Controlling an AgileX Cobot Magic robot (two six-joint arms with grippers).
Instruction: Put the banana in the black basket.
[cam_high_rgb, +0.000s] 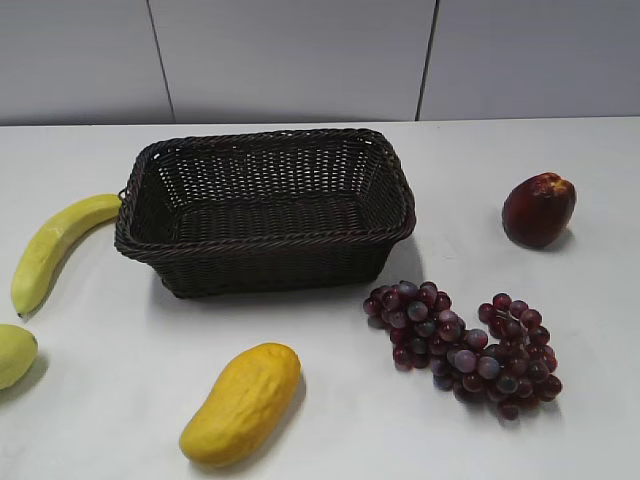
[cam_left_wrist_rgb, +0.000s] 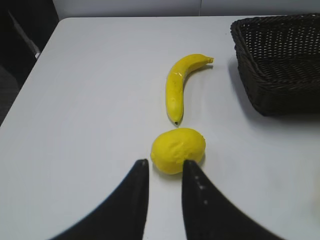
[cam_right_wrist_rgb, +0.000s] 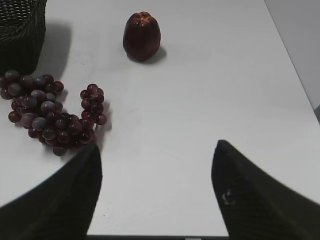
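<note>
Banana: the long, curved yellow-green banana (cam_left_wrist_rgb: 179, 87) lies on the white table (cam_high_rgb: 120, 400), left of the basket, one tip close to the basket's left end; I cannot tell whether they touch.
Basket: the rectangular dark woven wicker basket (cam_high_rgb: 155, 235) sits mid-table, empty as far as I see.
Direction from my fingers: in my left wrist view the banana lies straight ahead of my left gripper (cam_left_wrist_rgb: 165, 172), beyond the round pale yellow-green fruit (cam_left_wrist_rgb: 178, 150) that sits just in front of my fingertips, between me and the banana.
Long axis: it runs roughly away from me, the far end curling right towards the basket.
Nearer arm: my left, I judge; the banana does not show in my right wrist view.
Left fingers: a narrow gap between them, holding nothing.
Right fingers: my right gripper (cam_right_wrist_rgb: 155, 165) is spread wide over bare table, holding nothing, with the bunch of dark red grapes (cam_right_wrist_rgb: 47, 112) and the dark red apple-like fruit (cam_right_wrist_rgb: 142, 36) ahead.
Coming move: I expect to reach over the round fruit and close across the banana's middle.
</note>
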